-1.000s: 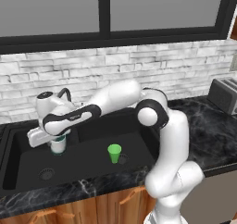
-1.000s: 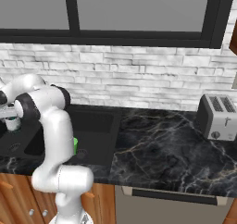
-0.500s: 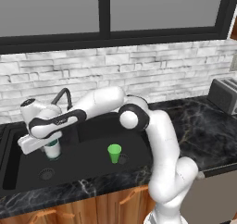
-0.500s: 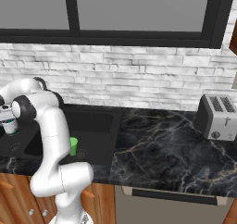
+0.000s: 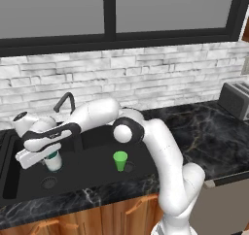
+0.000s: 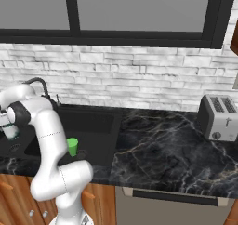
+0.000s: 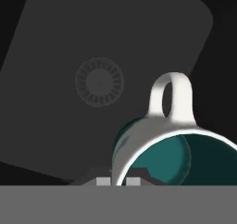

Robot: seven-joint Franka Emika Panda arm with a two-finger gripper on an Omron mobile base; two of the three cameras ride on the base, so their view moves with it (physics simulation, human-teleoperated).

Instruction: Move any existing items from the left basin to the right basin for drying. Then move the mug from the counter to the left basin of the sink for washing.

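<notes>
My gripper (image 5: pixel 47 156) is shut on the rim of the white mug (image 5: pixel 54 161), which hangs upright low inside the left basin (image 5: pixel 24 178) of the black sink, above and beside its round drain (image 5: pixel 47 182). From the hand, the mug (image 7: pixel 172 137) shows its teal inside and looped handle, with the fingertips (image 7: pixel 105 181) pinching its rim and the drain (image 7: pixel 99 81) beyond. The bright green cup (image 5: pixel 120 161) stands upright in the right basin (image 5: pixel 97 151). From the right, the mug (image 6: pixel 10 131) is at the far left and the green cup (image 6: pixel 72 146) stands behind the arm.
A black curved faucet (image 5: pixel 65 101) rises behind the sink's divider. The black marble counter (image 5: pixel 204 127) runs to the right, with a silver toaster (image 6: pixel 218 117) at its far end. A white brick wall and a window stand behind.
The arm has swung left and down, carrying the mug a little farther left and lower in the left basin. The green cup has not moved.
</notes>
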